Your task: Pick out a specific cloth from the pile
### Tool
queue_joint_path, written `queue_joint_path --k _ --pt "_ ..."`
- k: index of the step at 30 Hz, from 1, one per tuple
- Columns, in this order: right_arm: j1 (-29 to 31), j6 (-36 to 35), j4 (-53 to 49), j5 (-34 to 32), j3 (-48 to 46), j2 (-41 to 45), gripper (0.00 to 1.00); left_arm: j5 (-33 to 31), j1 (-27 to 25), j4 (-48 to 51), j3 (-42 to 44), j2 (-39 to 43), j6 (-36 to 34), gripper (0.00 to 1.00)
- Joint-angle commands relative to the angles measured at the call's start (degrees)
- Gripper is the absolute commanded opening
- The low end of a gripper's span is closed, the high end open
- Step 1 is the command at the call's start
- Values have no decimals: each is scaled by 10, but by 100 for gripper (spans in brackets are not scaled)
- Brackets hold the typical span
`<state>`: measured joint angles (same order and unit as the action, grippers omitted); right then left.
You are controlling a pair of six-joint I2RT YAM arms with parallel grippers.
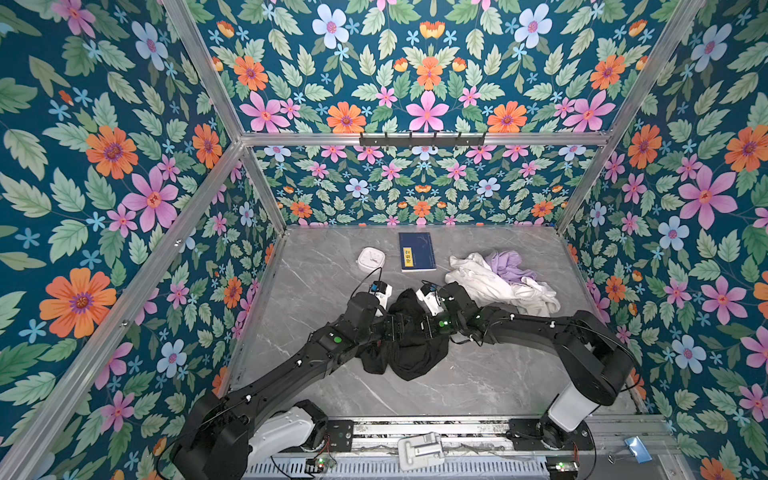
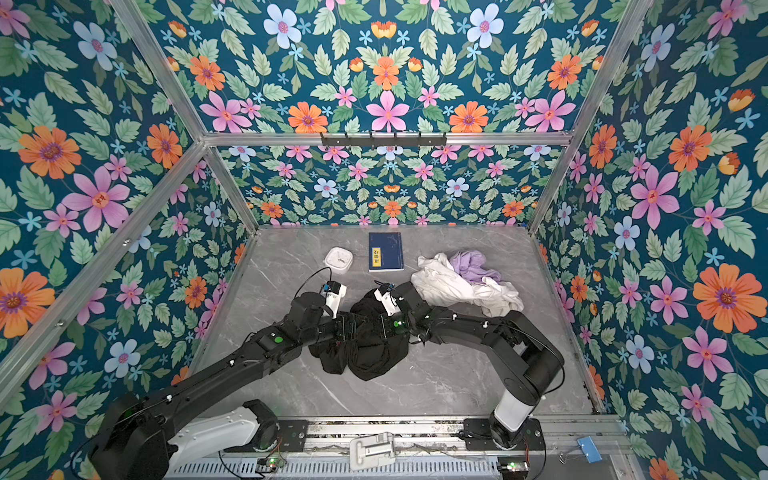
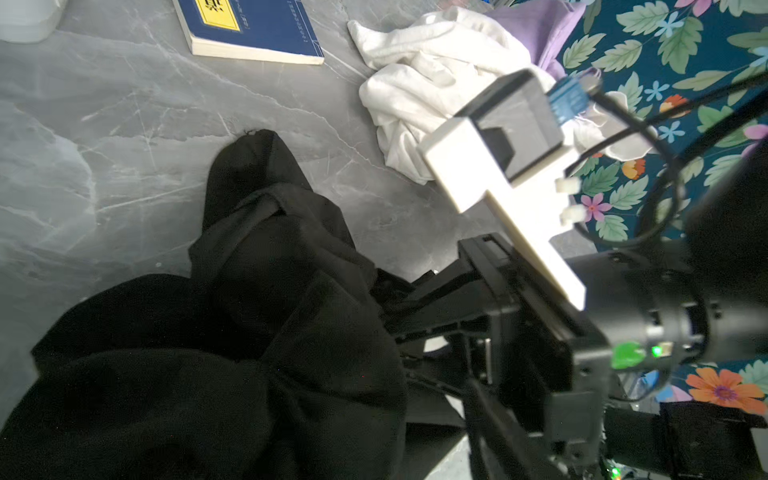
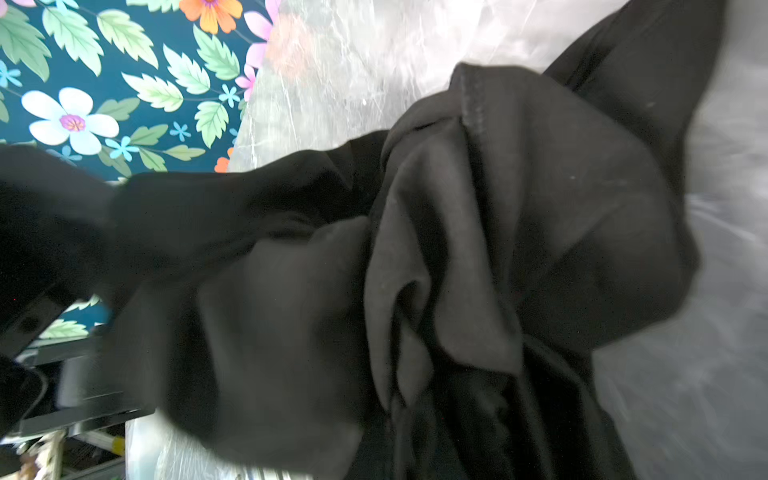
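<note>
The cloth [image 1: 409,353] [image 2: 370,353] is a crumpled black garment in the middle of the table, apart from the pile. It fills the lower left of the left wrist view [image 3: 249,332] and most of the right wrist view [image 4: 498,208]. Part of it is gathered up between the two grippers. My right gripper [image 1: 420,324] [image 2: 381,326] is shut on a bunch of its fabric. My left gripper [image 1: 392,326] [image 2: 355,324] is pressed into the cloth from the left, and the fabric hides its jaws. The pile [image 1: 494,282] [image 2: 461,282] [image 3: 424,83] of white and lavender garments lies at the back right.
A blue book [image 1: 417,251] [image 2: 385,251] [image 3: 249,29] lies at the back centre. A small white clock [image 1: 371,259] [image 2: 338,259] sits to its left. Floral walls close the table on three sides. A metal rail [image 1: 457,428] with both arm bases runs along the front.
</note>
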<state>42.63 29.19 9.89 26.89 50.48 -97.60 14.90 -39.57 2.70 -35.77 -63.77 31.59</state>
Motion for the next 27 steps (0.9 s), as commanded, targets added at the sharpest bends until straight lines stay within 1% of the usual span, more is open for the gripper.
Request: queue_joint_path --k 1,3,4,11,13,21,24,26,27 --pt "1 11 27 7 -5 -12 14 28 0 -52 8 -13 21 46" --pt "1 11 27 4 -8 -14 18 30 1 -58 11 -24 21 37" --pt "1 11 28 1 -12 -13 19 29 1 -58 13 -30 20 35" --pt "0 7 6 -19 -31 21 30 28 9 -82 53 -58 18 28" --pt "0 4 -8 -26 -34 48 33 30 10 -95 67 -71 22 26" --pt "0 -24 -86 -68 -41 132 43 33 12 -128 98 -124 13 27" --pt "-1 -37 -116 -86 -43 166 46 36 12 -137 98 -136 9 30" --pt "-1 -43 -132 -97 -45 189 47 35 12 -132 93 -136 5 35" --pt "0 -46 -140 -102 -45 202 48 34 12 -125 89 -132 2 39"
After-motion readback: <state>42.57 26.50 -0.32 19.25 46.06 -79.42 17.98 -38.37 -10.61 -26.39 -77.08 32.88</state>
